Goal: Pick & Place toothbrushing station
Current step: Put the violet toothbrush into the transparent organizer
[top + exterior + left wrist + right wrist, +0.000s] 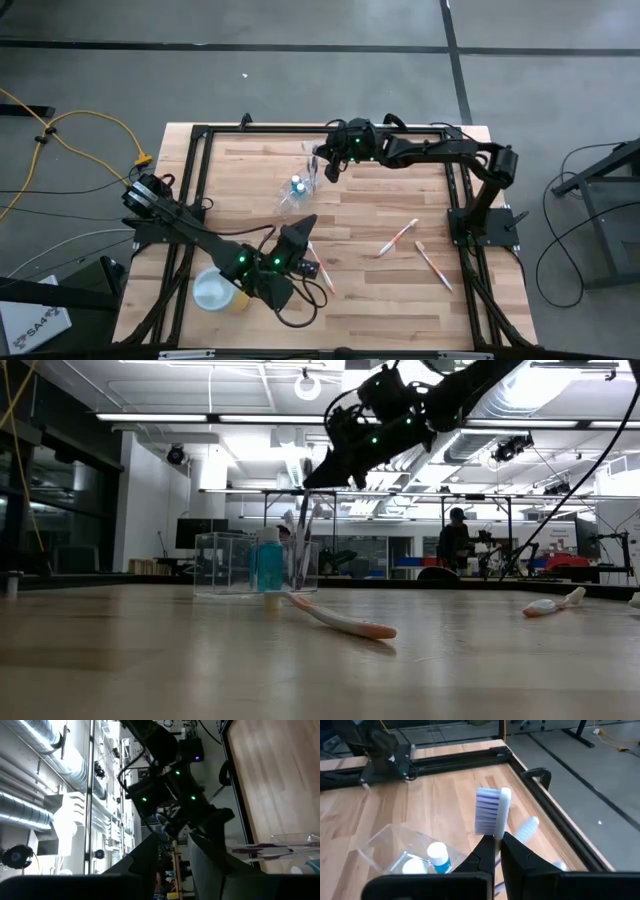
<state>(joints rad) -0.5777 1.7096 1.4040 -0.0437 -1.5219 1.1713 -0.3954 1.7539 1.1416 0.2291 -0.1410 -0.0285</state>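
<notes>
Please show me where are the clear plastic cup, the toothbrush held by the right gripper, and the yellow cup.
clear plastic cup (225, 565): low view, its front wall.
toothbrush held by the right gripper (490, 810): right wrist view, its bristle head.
yellow cup (213, 291): high view, its pale top.

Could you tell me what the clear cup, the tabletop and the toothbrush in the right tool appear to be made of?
The clear cup looks like thin, glossy transparent plastic: the wood shows through its walls. The tabletop appears to be light wood planks with visible grain and a matte finish. The toothbrush, held in the right tool, seems to be smooth white plastic with pale, probably nylon, bristles.
</notes>
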